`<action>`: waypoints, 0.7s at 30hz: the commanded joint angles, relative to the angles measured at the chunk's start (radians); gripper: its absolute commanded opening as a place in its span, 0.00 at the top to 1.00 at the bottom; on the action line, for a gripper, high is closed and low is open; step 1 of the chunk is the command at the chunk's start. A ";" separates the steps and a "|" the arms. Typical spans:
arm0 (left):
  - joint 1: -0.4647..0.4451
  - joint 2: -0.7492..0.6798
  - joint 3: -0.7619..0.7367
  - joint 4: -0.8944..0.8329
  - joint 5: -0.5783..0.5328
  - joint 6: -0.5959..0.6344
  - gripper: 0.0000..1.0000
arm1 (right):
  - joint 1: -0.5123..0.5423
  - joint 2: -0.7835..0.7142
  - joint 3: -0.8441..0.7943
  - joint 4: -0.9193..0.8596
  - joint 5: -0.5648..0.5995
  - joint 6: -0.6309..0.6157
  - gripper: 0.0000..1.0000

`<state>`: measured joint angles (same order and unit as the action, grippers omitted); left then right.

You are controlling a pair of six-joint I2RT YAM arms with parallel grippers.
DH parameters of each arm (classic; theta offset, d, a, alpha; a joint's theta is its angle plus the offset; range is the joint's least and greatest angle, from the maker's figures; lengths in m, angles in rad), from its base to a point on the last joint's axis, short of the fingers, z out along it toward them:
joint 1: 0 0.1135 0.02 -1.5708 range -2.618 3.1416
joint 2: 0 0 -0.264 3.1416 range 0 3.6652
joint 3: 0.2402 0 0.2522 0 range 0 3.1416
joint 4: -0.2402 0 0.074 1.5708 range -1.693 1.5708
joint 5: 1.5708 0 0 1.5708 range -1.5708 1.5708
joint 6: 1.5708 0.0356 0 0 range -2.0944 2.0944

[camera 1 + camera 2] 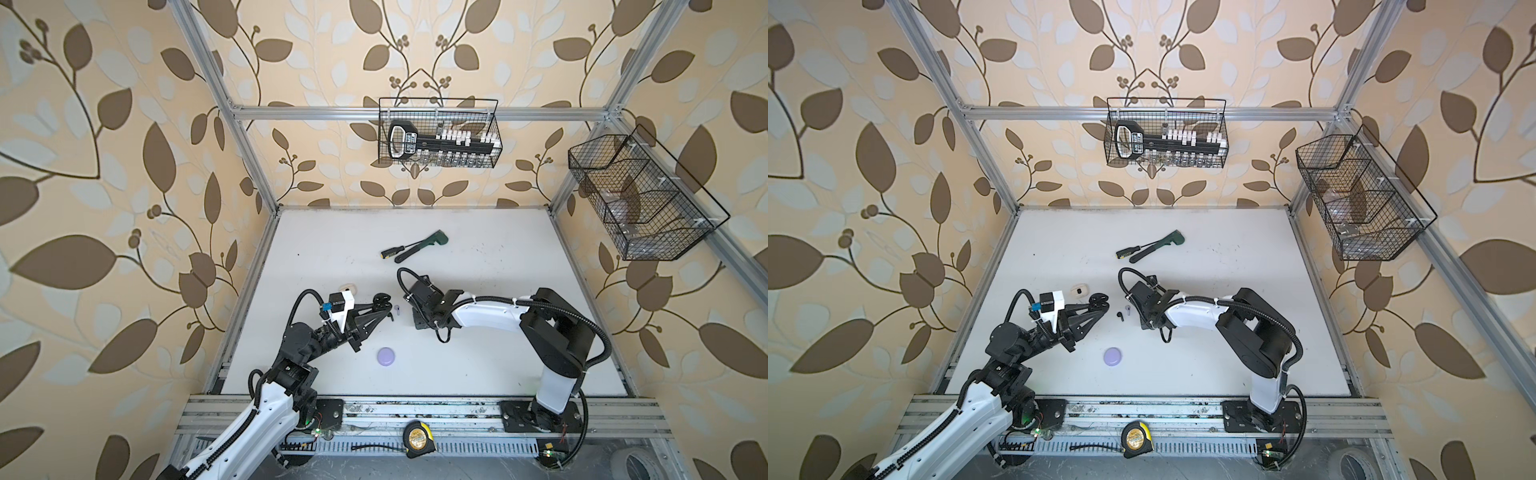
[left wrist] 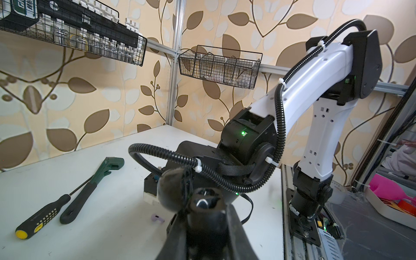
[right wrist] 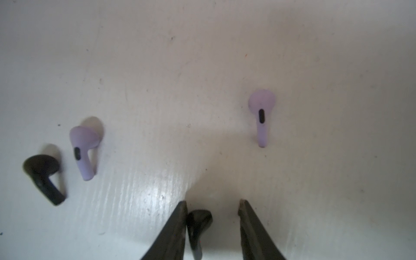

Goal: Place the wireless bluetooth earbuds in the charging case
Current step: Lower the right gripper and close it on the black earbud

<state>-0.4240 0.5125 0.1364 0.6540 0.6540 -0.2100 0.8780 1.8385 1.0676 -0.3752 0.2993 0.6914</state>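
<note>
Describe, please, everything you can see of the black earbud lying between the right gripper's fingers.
The black earbud is a small piece of glossy dark plastic, with a rounded head and a narrower stem. It lies on the white table, between the open fingers of the right gripper. One finger rests against its side; the other stands clear of it, with bare table in between. It is not lifted.

Left arm (image 1: 249,419), at 7 o'clock, and right arm (image 1: 548,386), at 5 o'clock: white shells (image 2: 315,67), black joints (image 2: 369,65), black ribbed cables (image 2: 280,117) held by white ties (image 2: 280,80).
</note>
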 commanded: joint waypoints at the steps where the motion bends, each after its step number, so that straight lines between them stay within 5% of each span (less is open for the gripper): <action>1: 0.004 -0.002 0.021 0.038 0.027 0.012 1.00 | 0.007 0.002 -0.034 -0.024 -0.016 0.022 0.63; 13: 0.005 -0.002 0.022 0.036 0.030 0.012 1.00 | 0.013 -0.004 -0.066 0.004 -0.040 0.046 0.76; 21: 0.005 -0.002 0.023 0.035 0.033 0.012 1.00 | 0.036 -0.022 -0.076 0.000 -0.031 0.069 0.74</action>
<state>-0.4240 0.5125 0.1364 0.6540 0.6556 -0.2100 0.9001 1.8168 1.0271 -0.3256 0.2996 0.7296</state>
